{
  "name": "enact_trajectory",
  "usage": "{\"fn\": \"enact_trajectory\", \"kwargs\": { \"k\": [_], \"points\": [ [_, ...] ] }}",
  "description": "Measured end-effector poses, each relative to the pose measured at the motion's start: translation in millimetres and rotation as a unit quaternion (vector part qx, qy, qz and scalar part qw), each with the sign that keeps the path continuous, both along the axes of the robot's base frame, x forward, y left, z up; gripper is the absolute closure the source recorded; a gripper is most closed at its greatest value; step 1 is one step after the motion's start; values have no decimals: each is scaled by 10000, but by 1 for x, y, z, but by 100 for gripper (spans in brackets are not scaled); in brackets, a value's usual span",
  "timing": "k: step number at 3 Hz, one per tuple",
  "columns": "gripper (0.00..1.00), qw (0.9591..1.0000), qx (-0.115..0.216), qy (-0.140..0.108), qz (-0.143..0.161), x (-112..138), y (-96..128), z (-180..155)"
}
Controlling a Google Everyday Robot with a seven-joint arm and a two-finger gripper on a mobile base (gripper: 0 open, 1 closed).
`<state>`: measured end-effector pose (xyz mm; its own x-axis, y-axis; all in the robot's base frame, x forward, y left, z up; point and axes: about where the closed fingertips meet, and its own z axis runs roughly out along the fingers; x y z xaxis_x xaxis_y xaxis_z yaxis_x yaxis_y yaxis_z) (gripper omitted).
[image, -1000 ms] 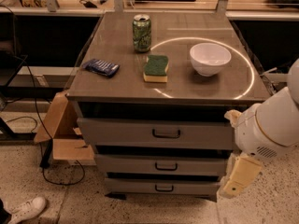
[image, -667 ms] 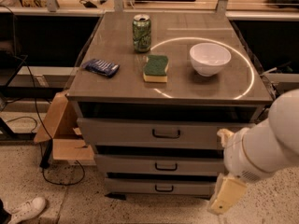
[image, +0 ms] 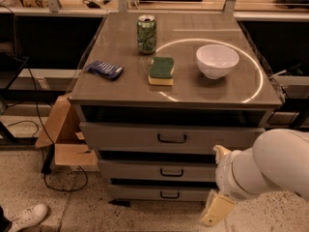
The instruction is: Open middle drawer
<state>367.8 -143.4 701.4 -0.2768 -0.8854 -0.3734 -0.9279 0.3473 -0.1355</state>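
Observation:
The middle drawer point(image: 159, 170) is a low grey front with a small dark loop handle point(image: 171, 172) at its centre, and it sits closed between a taller top drawer point(image: 125, 138) and a slimmer bottom drawer point(image: 145, 193). My gripper point(image: 218, 209) hangs from the white arm point(image: 270, 168) at the lower right. It is low, near the floor, in front of the cabinet's right side. It is right of and below the middle drawer's handle and touches nothing.
On the cabinet top point(image: 120, 88) stand a green can point(image: 146, 34), a green-and-yellow sponge point(image: 161, 70), a white bowl point(image: 217, 60) and a blue packet point(image: 104, 69). An open cardboard box point(image: 65, 139) and cables lie on the floor at left. A white shoe point(image: 21, 217) is at the bottom left.
My arm and gripper have moved left and down, from beside the cabinet's right edge to in front of its lower right corner. The drawers have not moved.

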Motion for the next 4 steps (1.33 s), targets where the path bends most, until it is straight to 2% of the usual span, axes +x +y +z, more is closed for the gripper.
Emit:
{"fn": "enact_trajectory", "kwargs": {
  "k": [1,2,3,4],
  "points": [
    [0,10000,72,17,13,-1,0,-1],
    [0,10000,15,68,58,4,11,-31],
    [0,9996,-127,-90,-232,28,18,-70],
    [0,9996,-127,-91,-228,28,18,-69]
  ]
}}
